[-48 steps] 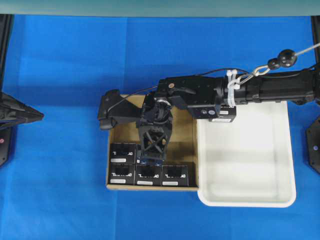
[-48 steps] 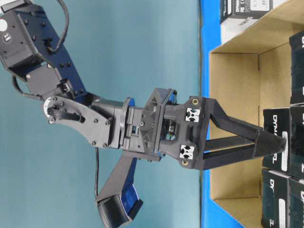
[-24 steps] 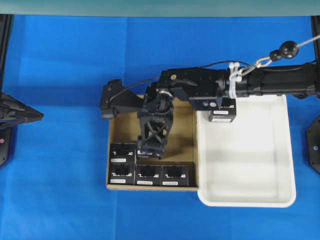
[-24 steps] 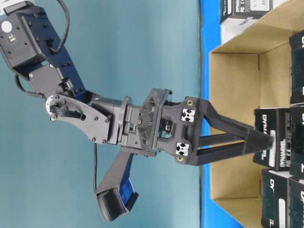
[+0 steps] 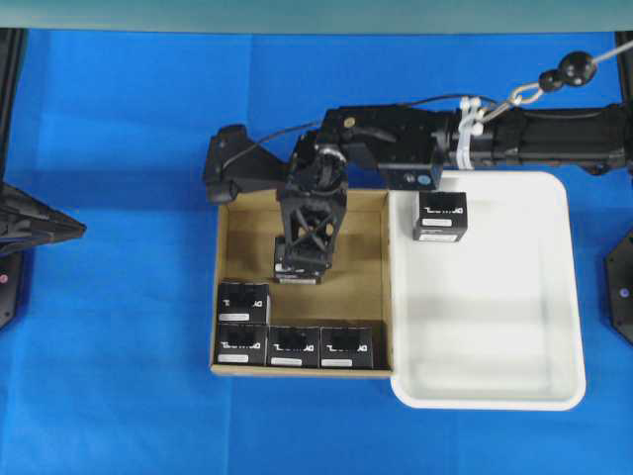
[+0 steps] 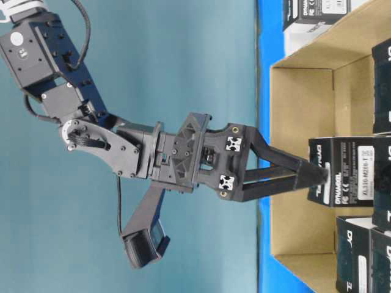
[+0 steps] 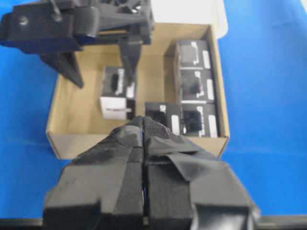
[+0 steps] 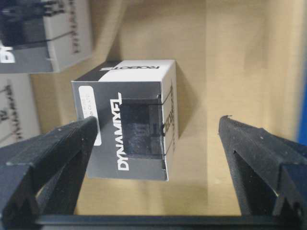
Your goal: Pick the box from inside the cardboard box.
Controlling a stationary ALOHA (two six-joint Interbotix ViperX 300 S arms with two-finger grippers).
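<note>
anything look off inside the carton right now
One box stands alone mid-floor of the cardboard box, apart from the four boxes packed along its walls. It sits off-centre between the open right gripper's fingers, close against one finger with a clear gap to the other.

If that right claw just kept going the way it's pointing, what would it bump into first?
Most likely the black box between its open fingers: the right gripper points down at it inside the cardboard box. Depth is unclear.

The box point(image 8: 129, 122) between the right pincer's point(image 8: 158, 143) fingers reads "DYNAMIXEL" on its side and "ROBOTIS" on its white end. At table level, that box point(image 6: 342, 171) shows "XL330-M288-T" on its label.
</note>
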